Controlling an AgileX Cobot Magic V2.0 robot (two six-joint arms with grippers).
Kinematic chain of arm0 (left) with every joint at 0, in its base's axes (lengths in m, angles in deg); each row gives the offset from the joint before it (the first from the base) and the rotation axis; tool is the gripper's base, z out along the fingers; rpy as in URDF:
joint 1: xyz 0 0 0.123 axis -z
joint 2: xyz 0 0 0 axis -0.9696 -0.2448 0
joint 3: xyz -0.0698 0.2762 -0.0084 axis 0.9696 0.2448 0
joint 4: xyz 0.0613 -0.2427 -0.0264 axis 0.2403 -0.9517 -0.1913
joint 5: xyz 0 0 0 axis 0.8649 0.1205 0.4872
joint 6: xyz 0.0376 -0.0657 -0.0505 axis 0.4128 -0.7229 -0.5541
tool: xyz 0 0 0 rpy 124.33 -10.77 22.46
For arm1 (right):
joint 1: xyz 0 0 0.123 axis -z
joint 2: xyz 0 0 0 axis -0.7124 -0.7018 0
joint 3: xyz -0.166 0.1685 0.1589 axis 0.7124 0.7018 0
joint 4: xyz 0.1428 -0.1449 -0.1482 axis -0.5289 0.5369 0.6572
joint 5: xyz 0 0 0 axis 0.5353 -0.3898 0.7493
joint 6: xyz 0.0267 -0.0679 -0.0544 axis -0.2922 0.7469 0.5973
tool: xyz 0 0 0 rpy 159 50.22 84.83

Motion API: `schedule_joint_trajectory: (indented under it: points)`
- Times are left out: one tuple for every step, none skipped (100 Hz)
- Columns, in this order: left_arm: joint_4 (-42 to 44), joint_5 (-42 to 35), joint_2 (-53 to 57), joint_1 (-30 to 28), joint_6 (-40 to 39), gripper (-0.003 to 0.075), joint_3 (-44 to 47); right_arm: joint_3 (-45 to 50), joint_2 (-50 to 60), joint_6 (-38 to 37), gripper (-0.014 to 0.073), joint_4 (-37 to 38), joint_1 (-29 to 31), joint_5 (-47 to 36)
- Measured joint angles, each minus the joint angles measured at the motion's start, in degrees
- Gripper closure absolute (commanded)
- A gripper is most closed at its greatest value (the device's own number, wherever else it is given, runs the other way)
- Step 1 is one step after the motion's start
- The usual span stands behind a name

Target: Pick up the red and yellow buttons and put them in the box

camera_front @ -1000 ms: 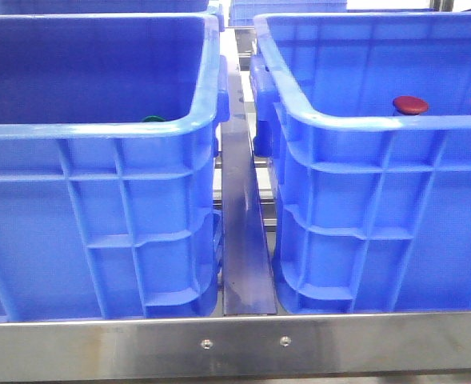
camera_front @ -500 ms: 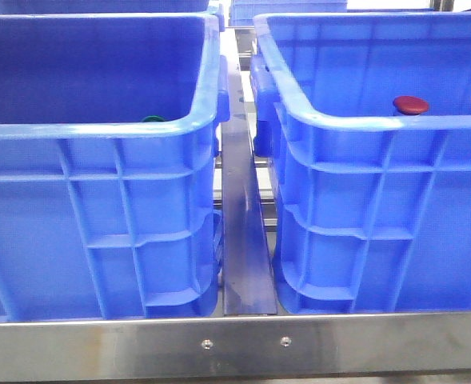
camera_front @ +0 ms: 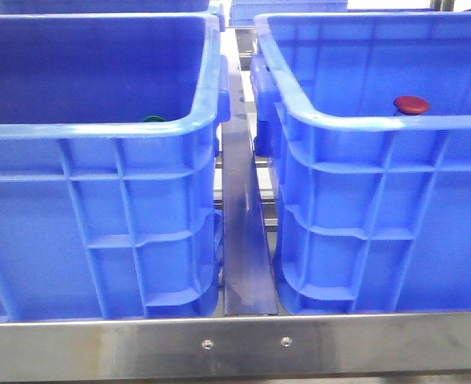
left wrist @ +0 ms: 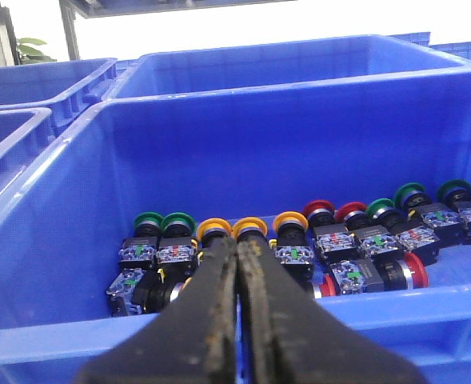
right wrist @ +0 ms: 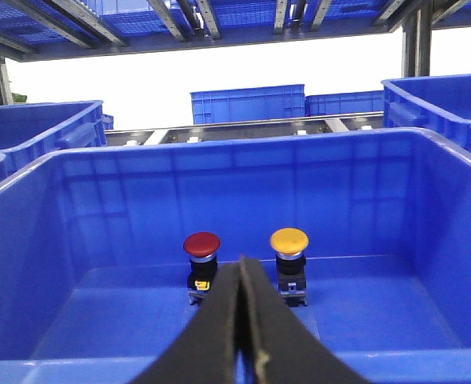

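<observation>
Right wrist: red and yellow buttons [right wrist: 245,242] beyond gripper [right wrist: 241,272].

Two buttons [right wrist: 243,264] side by side in right crate [camera_front: 363,128]; left crate [camera_front: 99,132] beside, rail [camera_front: 247,240] between.

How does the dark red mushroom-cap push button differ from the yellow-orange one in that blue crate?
The dark red mushroom-cap push button has a darker cap than the yellow-orange one, and in the front view it stands nearer the left arm's side. Both stand upright, caps up, on dark bodies, apart from each other, in the same blue crate.
</observation>
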Motion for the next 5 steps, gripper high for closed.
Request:
schedule_joint_trajectory:
  points:
    - [0.0,0.0,0.0,0.0,0.0,0.0741,0.0,0.0,0.0,0.0,0.0662,0.0,0.0,0.0]
    - [0.0,0.0,0.0,0.0,0.0,0.0741,0.0,0.0,0.0,0.0,0.0662,0.0,0.0,0.0]
    - [0.0,0.0,0.0,0.0,0.0,0.0741,0.0,0.0,0.0,0.0,0.0662,0.0,0.0,0.0]
    - [0.0,0.0,0.0,0.0,0.0,0.0741,0.0,0.0,0.0,0.0,0.0662,0.0,0.0,0.0]
    - [0.0,0.0,0.0,0.0,0.0,0.0741,0.0,0.0,0.0,0.0,0.0662,0.0,0.0,0.0]
